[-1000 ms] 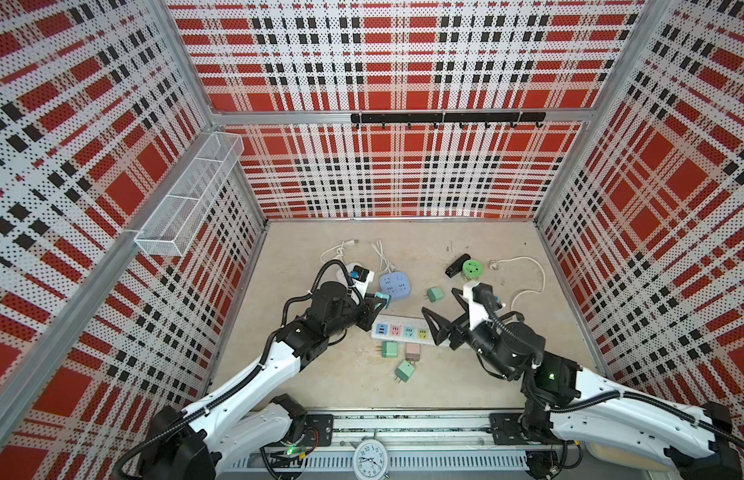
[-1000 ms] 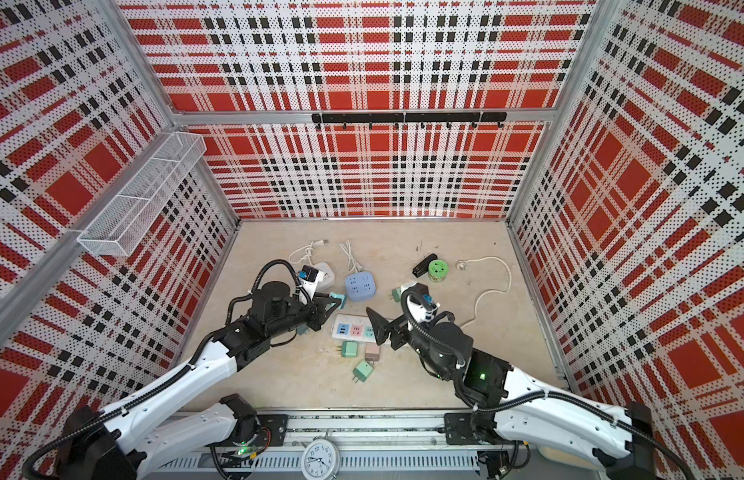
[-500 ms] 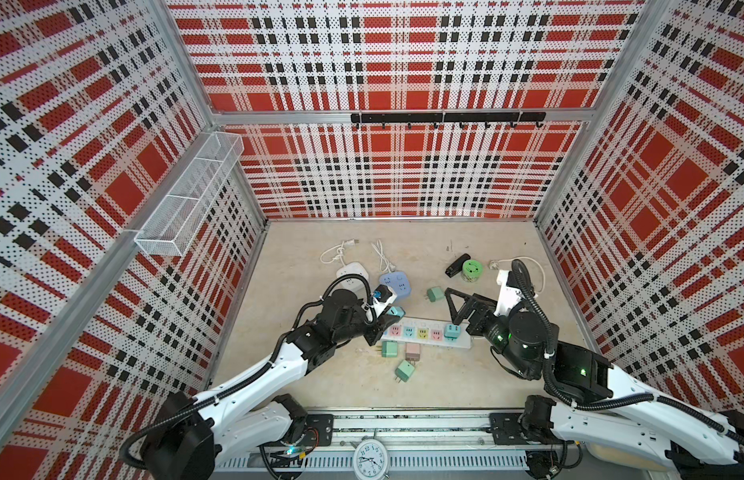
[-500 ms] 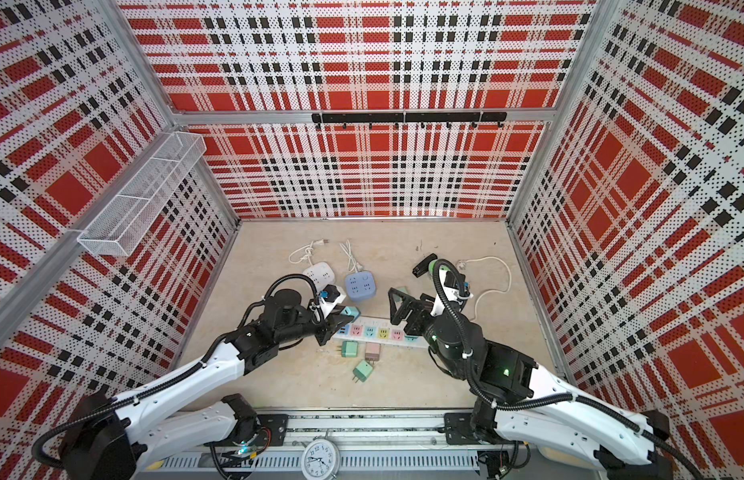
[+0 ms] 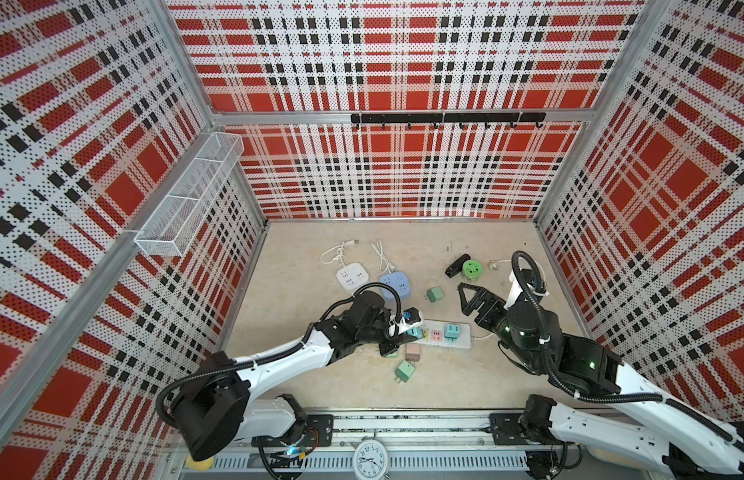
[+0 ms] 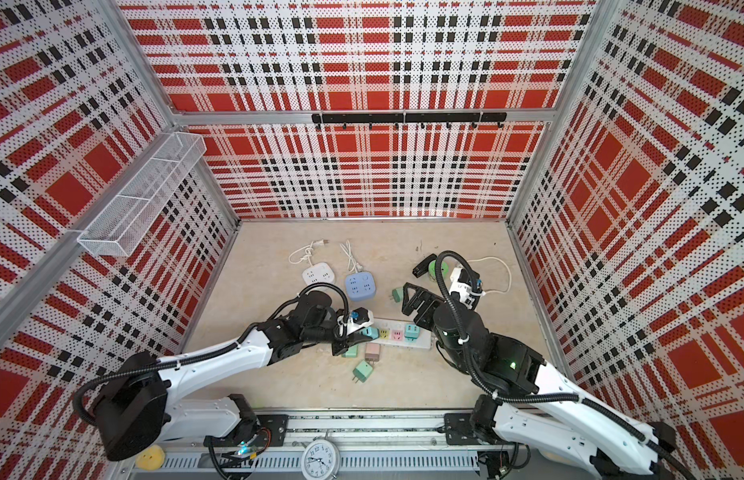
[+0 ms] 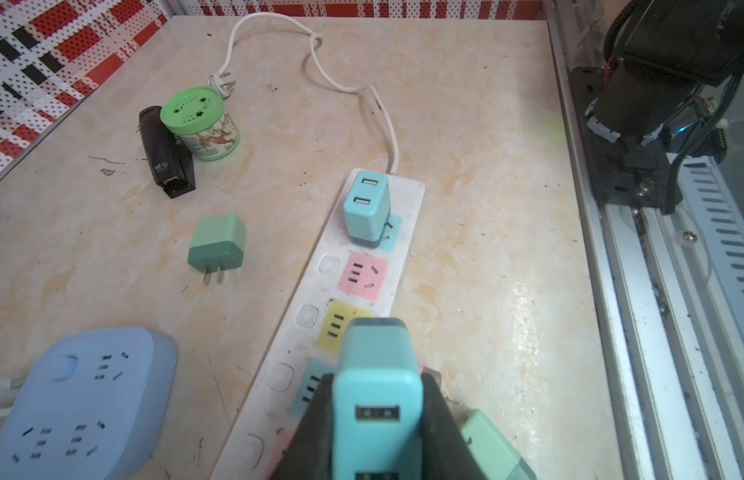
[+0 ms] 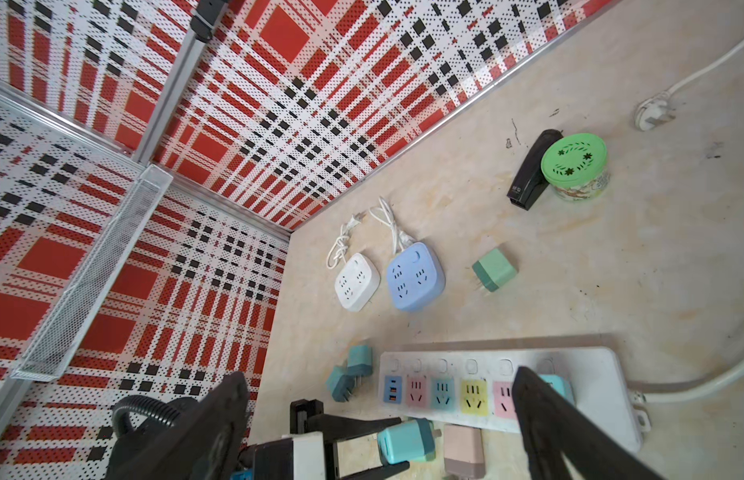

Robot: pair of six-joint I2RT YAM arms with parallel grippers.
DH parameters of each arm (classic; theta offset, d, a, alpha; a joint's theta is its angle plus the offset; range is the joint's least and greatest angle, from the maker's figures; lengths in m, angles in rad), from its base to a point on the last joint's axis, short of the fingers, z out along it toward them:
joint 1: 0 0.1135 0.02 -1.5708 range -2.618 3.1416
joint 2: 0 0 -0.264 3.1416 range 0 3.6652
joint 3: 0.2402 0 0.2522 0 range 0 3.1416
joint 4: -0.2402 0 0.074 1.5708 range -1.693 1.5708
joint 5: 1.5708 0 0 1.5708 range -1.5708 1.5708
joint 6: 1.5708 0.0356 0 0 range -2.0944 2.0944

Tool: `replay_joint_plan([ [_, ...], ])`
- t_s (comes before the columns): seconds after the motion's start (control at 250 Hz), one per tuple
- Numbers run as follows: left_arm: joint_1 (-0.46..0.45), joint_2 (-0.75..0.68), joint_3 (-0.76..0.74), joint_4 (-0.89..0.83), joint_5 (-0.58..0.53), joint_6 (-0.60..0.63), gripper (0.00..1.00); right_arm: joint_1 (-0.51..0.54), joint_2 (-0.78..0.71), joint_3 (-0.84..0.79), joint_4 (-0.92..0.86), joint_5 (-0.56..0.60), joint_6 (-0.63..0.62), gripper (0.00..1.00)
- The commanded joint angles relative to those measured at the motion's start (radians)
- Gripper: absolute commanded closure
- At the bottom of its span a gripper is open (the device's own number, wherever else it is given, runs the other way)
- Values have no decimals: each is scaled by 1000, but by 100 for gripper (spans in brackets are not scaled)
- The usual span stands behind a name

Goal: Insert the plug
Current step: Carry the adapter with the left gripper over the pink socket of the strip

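Teal plug (image 7: 376, 390), clenched in our left end effector (image 7: 377, 419), prongs toward the strip (image 7: 316, 291), we judge for insertion; right end effector (image 5: 462, 298) released, leaving room.

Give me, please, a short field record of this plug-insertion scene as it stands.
Left end effector: shut on teal USB charger, prongs exposed, at the power strip
Right end effector: open, empty, near the strip's cord end
Strip state: white, flat on table; second teal charger plugged into end socket
Loose: green charger, pink charger
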State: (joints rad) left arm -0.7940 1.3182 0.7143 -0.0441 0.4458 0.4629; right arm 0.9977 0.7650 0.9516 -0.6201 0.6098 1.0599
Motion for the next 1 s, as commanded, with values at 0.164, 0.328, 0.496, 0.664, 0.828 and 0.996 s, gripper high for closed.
replay_joint_plan([
  [0.164,-8,151,168,-129,60,197,100,-12,-87,-77,57,14,15,0],
  [0.328,-28,251,260,-184,83,240,100,-63,-31,-45,16,-30,46,0],
  [0.496,-47,343,341,-241,84,274,100,-73,-105,-82,-4,-16,53,0],
  [0.664,-51,401,386,-261,86,288,100,-109,-128,-134,-8,-53,85,0],
  [0.828,-62,446,432,-314,69,319,100,-110,-134,-174,-59,-11,94,0],
  [0.996,-62,500,486,-365,37,330,100,-116,-143,-208,-101,102,46,0],
])
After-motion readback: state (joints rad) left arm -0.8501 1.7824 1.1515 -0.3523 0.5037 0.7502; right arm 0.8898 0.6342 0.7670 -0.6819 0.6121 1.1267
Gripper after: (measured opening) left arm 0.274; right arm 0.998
